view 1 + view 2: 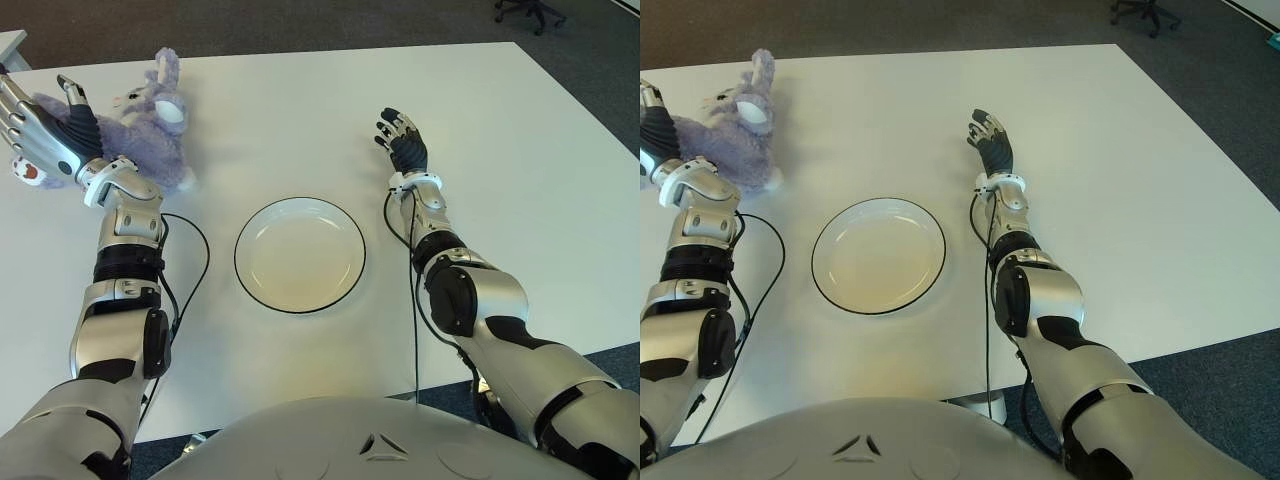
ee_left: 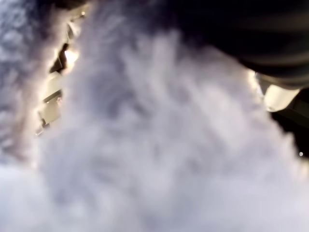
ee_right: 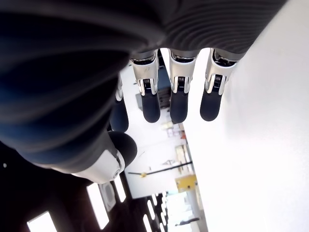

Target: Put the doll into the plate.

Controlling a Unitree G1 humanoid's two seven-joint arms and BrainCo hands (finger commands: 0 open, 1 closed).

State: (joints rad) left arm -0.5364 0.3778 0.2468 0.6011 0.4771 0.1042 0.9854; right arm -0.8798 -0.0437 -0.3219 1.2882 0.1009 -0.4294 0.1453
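Reaching: left robot hand (image 1: 40, 135) on doll (image 1: 150, 115) (plate (image 1: 300, 255) bare).

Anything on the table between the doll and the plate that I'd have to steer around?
Nothing visible: only bare table lies between the doll, under the left hand, and the empty plate.

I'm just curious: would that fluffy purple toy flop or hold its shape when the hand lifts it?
Probably floppy: the doll looks soft, furry and slumped on the table. Likely light, and unlikely to slip; the left hand is on it.
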